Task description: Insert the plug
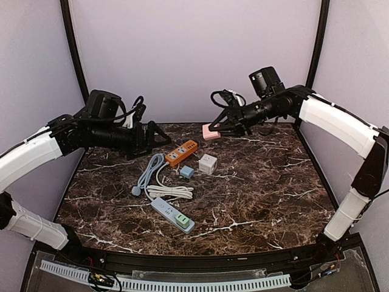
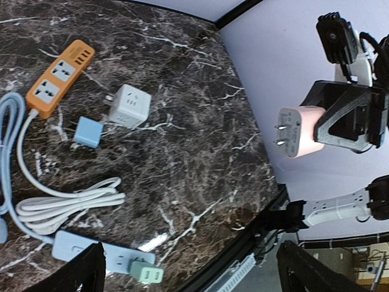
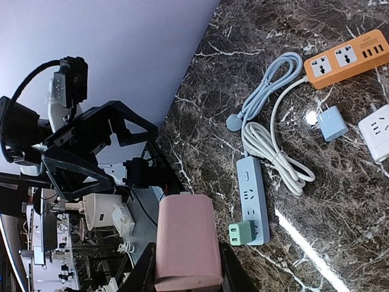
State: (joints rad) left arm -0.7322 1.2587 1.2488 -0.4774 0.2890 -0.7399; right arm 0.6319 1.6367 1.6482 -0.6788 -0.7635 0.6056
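We hold the pink plug (image 1: 210, 132) clamped in our right end effector (image 1: 221, 128) above the table's (image 1: 273, 182) far edge. Our left end effector (image 1: 163, 135) hangs spread, empty, near the orange power strip (image 1: 182, 152), white cube adapter (image 1: 208, 163) and blue adapter (image 1: 187, 172).

Top camera overlooks the table (image 1: 261, 182) from its near edge; wrist cameras face each other, sharing the orange strip (image 1: 182, 152).

Right wrist view: of the pink plug (image 3: 185, 243) we get only the back, prongs hidden. The white cube adapter (image 3: 375, 131) is sliced by the right edge. Left wrist view: the left end effector (image 2: 194, 274) shows just two dark tips at the bottom edge, one overlapping the blue power strip (image 2: 73, 246). From above, socket holes on the orange power strip (image 1: 182, 152) are too small for us.
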